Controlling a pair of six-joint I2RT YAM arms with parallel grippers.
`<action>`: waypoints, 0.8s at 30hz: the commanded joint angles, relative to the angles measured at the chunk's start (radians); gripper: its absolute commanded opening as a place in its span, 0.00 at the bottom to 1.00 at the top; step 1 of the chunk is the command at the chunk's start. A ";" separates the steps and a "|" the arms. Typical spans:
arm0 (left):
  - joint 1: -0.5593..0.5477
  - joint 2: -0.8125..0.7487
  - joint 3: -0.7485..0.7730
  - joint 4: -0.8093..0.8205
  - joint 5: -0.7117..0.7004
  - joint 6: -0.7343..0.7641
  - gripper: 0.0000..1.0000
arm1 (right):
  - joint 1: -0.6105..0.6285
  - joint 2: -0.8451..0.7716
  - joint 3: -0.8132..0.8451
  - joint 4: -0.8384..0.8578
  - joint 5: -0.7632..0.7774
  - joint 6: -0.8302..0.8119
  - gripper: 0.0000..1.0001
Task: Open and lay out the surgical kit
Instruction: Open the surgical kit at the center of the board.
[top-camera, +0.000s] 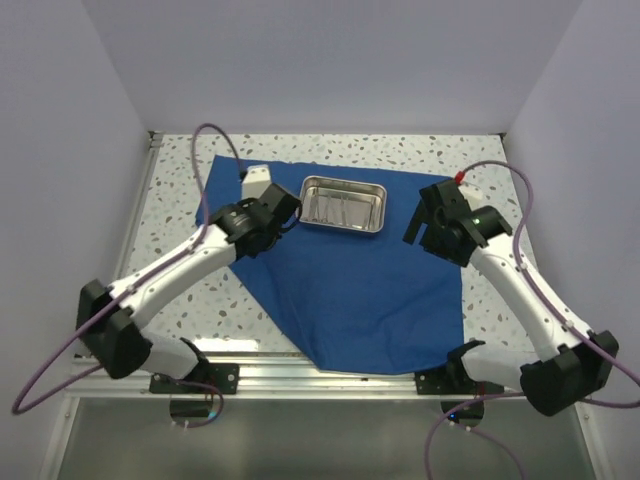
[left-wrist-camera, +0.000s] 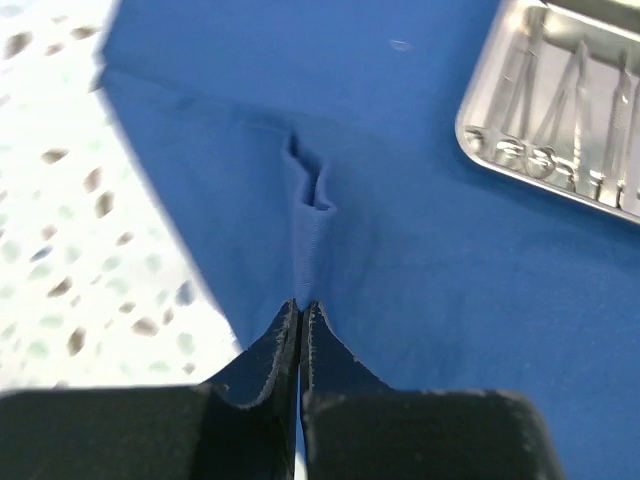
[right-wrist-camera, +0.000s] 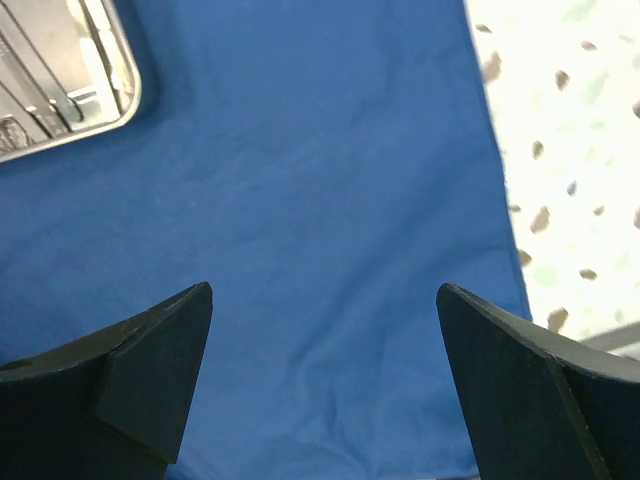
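Note:
The royal-blue cloth (top-camera: 350, 290) lies spread open on the table, one corner hanging over the near edge. The steel tray (top-camera: 344, 203) sits on its far part with thin steel instruments (left-wrist-camera: 580, 90) lying inside. My left gripper (top-camera: 280, 212) is just left of the tray; in the left wrist view it (left-wrist-camera: 300, 305) is shut on a raised fold of the cloth (left-wrist-camera: 310, 200). My right gripper (top-camera: 430, 225) is right of the tray, open and empty; in the right wrist view it (right-wrist-camera: 325, 290) hovers over flat cloth (right-wrist-camera: 320, 180). The tray corner (right-wrist-camera: 60, 80) shows at upper left there.
The speckled white tabletop (top-camera: 180, 200) shows around the cloth, with its right edge strip (right-wrist-camera: 570, 150) in the right wrist view. White walls enclose the back and sides. A metal rail (top-camera: 320, 375) runs along the near edge between the arm bases.

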 joint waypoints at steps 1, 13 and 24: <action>0.014 -0.144 -0.061 -0.329 -0.106 -0.218 0.00 | 0.002 0.109 0.086 0.152 -0.049 -0.079 0.99; 0.056 -0.497 -0.296 -0.507 0.095 -0.447 0.51 | -0.001 0.416 0.213 0.251 -0.078 -0.156 0.99; 0.103 -0.287 -0.274 -0.449 -0.017 -0.409 0.79 | -0.005 0.484 0.261 0.291 -0.119 -0.202 0.99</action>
